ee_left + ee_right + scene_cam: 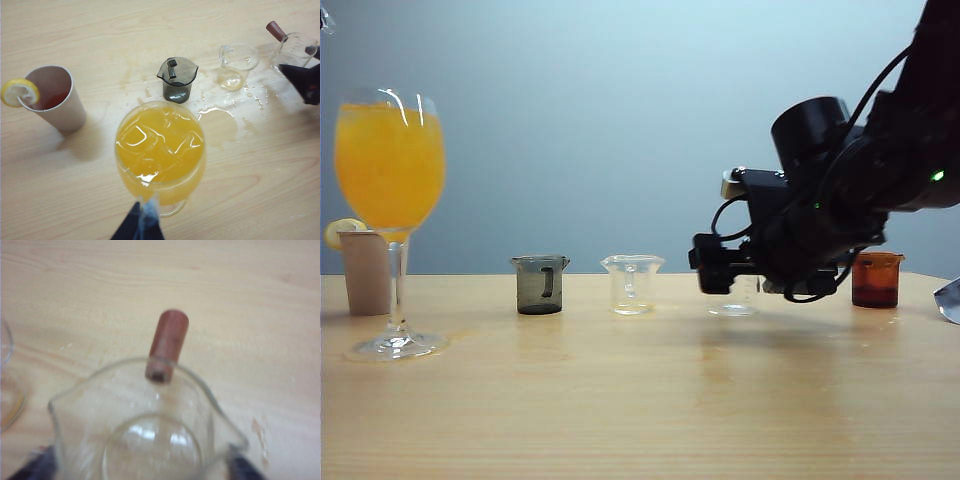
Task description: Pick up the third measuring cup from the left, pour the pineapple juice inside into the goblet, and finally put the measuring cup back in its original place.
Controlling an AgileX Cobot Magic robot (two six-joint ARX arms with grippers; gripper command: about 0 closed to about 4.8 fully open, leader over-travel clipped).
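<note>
Now the right gripper point(720, 266) is hanging low over the right half of the pale wooden table point(640, 400), its jaws spread wide on either side of the third measuring cup point(734, 297), which is standing upright on the tabletop. From the right wrist view the cup point(150, 425) is looking empty, its clear bottom showing through, with a short reddish-brown handle point(167, 344) sticking out from its rim; the dark fingertips point(242, 467) are sitting just outside the glass walls, and I cannot tell whether they are touching it.

Over on the left the goblet point(390, 190) is standing on its round foot, its bowl nearly full of orange-yellow juice point(390, 165). The left gripper point(141, 225) is showing only in its own wrist view, up above the goblet; its dark fingers are shut with nothing between them.

Behind the goblet a beige cup point(365, 272) is carrying a lemon slice point(19, 91) on its rim. Along the row a smoky grey cup point(540, 284), a clear flared-lip cup point(632, 283) and an amber-brown cup point(876, 279) are standing well apart. Splashes of liquid point(220, 117) are lying on the wood near the clear cups.
</note>
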